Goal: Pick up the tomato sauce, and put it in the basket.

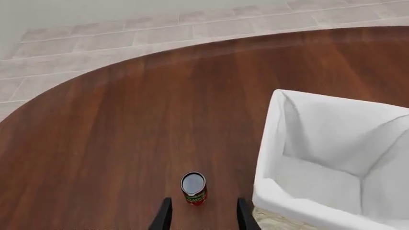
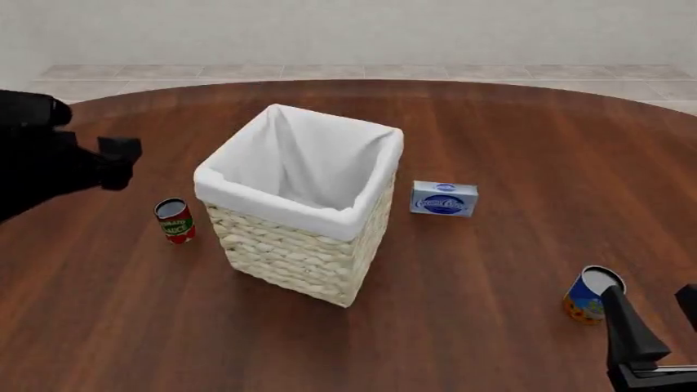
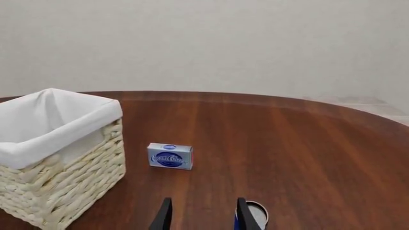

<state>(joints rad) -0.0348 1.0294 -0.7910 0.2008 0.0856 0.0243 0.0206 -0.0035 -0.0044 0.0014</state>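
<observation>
Two cans, tomato sauce (image 2: 175,220) included; one basket (image 2: 299,208), one box (image 2: 443,198).

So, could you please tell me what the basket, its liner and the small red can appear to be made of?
The basket looks like cream woven wicker, matte, with plaited strands showing on its walls. Its liner looks like soft white cloth, folded over the rim smoothly. The tomato sauce seems a metal can: grey, faintly shiny top, with a red label, likely paper or print.

We read "Cream Cheese" in white script on the small blue-and-white rectangular box (image 3: 170,156). Lettering on the small red-labelled cylindrical can (image 2: 175,220) is too small to read, except "SAUCE".
</observation>
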